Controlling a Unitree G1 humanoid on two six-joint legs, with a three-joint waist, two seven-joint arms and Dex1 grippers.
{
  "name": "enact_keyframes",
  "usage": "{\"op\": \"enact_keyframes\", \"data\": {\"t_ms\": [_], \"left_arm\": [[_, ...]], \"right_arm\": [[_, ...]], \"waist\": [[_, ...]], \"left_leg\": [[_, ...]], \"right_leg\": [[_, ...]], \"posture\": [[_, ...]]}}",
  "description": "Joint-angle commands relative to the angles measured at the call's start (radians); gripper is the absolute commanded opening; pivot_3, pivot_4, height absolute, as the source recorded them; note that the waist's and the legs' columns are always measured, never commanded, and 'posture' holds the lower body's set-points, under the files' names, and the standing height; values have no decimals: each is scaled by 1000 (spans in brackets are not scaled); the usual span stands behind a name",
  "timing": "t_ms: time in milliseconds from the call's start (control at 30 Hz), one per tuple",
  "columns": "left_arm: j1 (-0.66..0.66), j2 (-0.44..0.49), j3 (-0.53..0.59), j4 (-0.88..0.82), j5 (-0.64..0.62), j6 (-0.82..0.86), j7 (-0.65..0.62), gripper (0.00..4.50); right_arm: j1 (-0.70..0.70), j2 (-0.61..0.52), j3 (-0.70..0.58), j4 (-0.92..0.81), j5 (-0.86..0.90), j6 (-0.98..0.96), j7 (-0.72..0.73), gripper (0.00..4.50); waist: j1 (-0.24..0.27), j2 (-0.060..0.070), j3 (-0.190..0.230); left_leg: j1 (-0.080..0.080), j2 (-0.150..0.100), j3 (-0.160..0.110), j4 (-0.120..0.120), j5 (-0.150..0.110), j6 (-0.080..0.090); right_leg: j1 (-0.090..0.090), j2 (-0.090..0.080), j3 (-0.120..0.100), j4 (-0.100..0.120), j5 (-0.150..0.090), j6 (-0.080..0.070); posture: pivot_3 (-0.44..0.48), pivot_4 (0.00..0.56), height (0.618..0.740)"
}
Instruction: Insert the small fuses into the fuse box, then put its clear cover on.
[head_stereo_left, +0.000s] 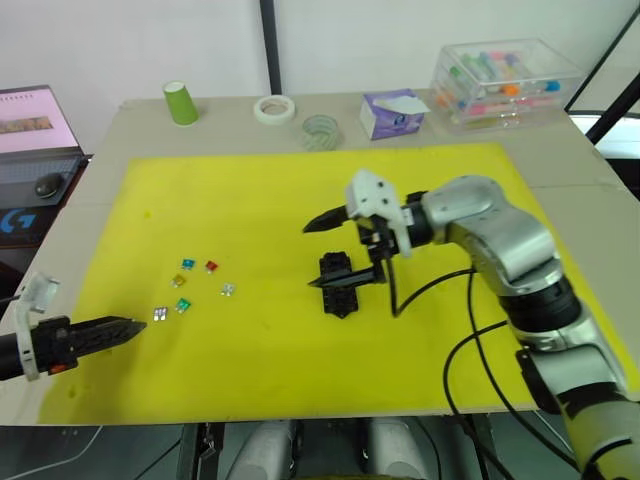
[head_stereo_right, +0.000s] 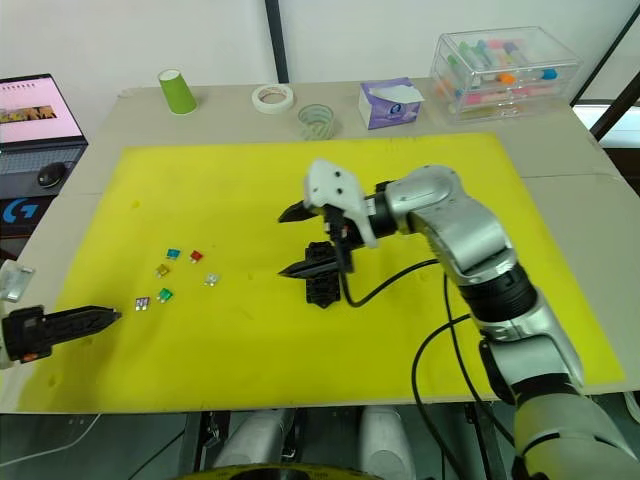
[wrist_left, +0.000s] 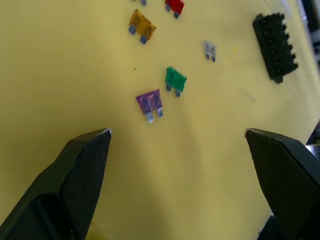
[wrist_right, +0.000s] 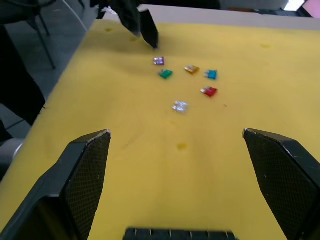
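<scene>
Fuses (head_stereo_left: 192, 287) lie loose between wide-open left gripper (wrist_left: 177, 137) and fuse box (head_stereo_left: 338, 281) (right gripper (head_stereo_left: 317, 253) gaping above it)

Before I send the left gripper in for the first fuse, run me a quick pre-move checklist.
1. Left gripper open: ok, fingers spread wide in its wrist view.
2. Fuses reachable: ok, the purple fuse and green fuse lie loose on the yellow mat just ahead of its fingertips.
3. Fuses separated: ok, none touch each other.
4. Fuse box slots empty: cannot tell.
5. Right gripper clear of the box: not ok, it is open and sits right at the box, its lower finger over it.
6. Clear cover located: cannot tell.
</scene>
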Motion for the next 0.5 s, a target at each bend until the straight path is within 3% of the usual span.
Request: {"op": "enact_keyframes", "data": {"t_ms": [33, 100, 200, 500], "left_arm": [[-28, -3, 1, 22, -42, 82, 50, 4500], [-38, -4, -20, 46, -32, 79, 67, 4500], [-61, -2, -36, 83, -28, 80, 88, 3950], [-117, -21, -75, 79, -70, 136, 120, 3950]], "right_arm": [[-54, 40, -2, 0, -5, -33, -16, 4487], [-64, 54, 1, 11, -10, -47, -20, 4487], [-68, 58, 1, 14, -14, -60, -17, 4500], [-63, 45, -2, -1, -26, -73, -17, 4500]], "waist": [[-5, 0, 0], [-9, 0, 0], [-12, 0, -1], [-13, 0, -1]], "left_leg": [[0, 0, 0, 0, 0, 0], [0, 0, -1, 0, 0, 0], [0, 0, -1, 0, 0, 0], [0, -1, -2, 0, 0, -1]], "right_leg": [[0, 0, 0, 0, 0, 0], [0, 0, 0, 0, 0, 0], [0, 0, 0, 1, 0, 0], [0, 0, 0, 2, 0, 0]], "posture": [[0, 150, 740], [0, 150, 740], [0, 150, 740], [0, 150, 740]]}}
